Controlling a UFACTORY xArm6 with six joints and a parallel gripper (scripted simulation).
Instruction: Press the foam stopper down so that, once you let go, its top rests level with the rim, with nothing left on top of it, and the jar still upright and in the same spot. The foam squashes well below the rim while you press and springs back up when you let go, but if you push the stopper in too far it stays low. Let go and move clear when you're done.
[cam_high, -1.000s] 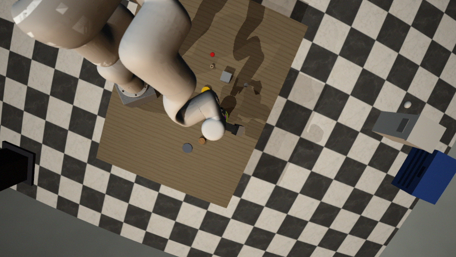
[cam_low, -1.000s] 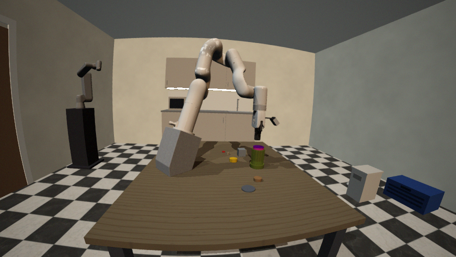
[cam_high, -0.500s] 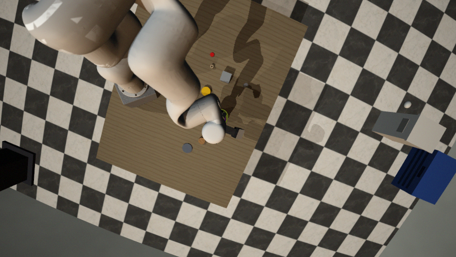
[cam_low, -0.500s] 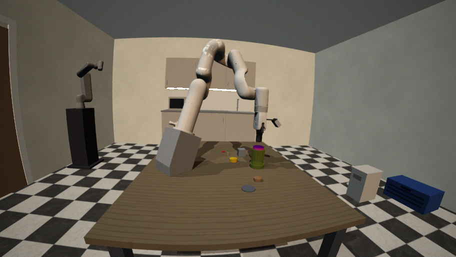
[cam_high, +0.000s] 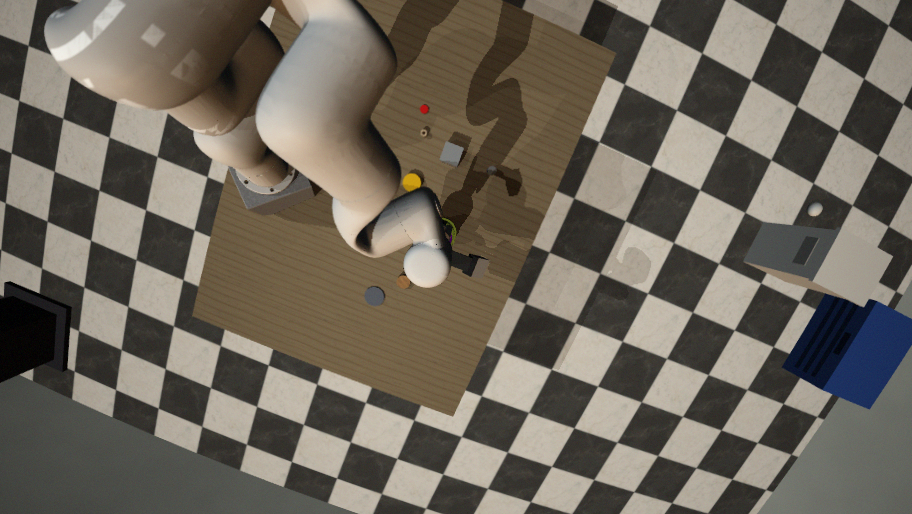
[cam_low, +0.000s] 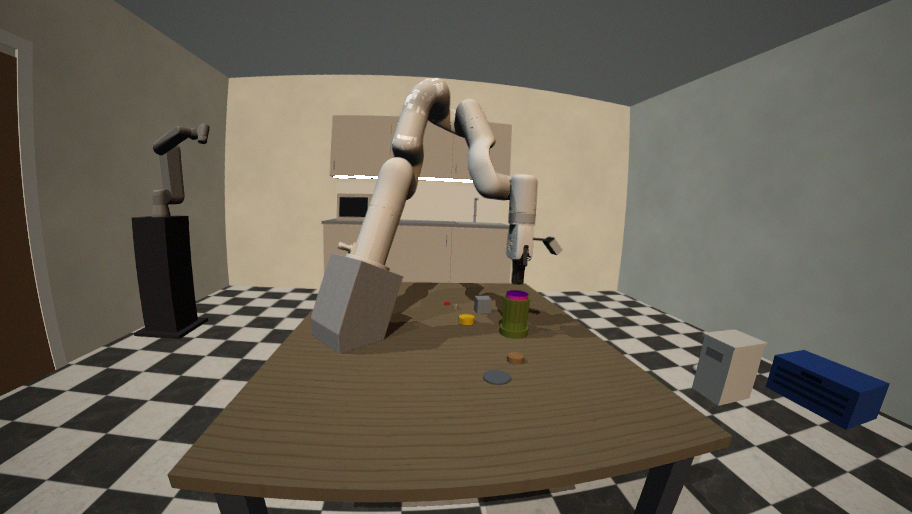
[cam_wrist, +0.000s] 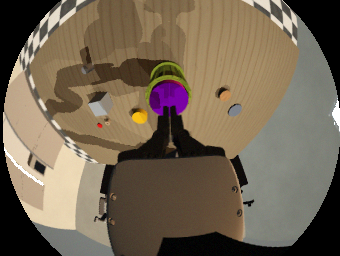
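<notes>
An olive-green jar (cam_low: 514, 319) (cam_wrist: 160, 72) stands upright on the wooden table (cam_low: 383, 415) (cam_high: 287, 274). A purple foam stopper (cam_low: 516, 294) (cam_wrist: 165, 95) sits in its mouth and sticks up above the rim. My gripper (cam_low: 517, 279) (cam_wrist: 169, 114) is shut and empty. It points straight down, right over the stopper and a short way above it, with a gap between them. In the overhead view my wrist hides the gripper and nearly all of the jar; only a green sliver of the jar (cam_high: 450, 225) shows.
A yellow disc (cam_low: 466, 319) (cam_high: 411, 181) (cam_wrist: 140, 116) and a grey cube (cam_low: 482, 303) (cam_high: 450, 153) (cam_wrist: 98, 104) lie beyond the jar. An orange disc (cam_low: 515, 358) (cam_high: 402, 281) and a grey disc (cam_low: 496, 377) (cam_high: 374, 295) lie in front. A red dot (cam_high: 424, 109) lies farther back.
</notes>
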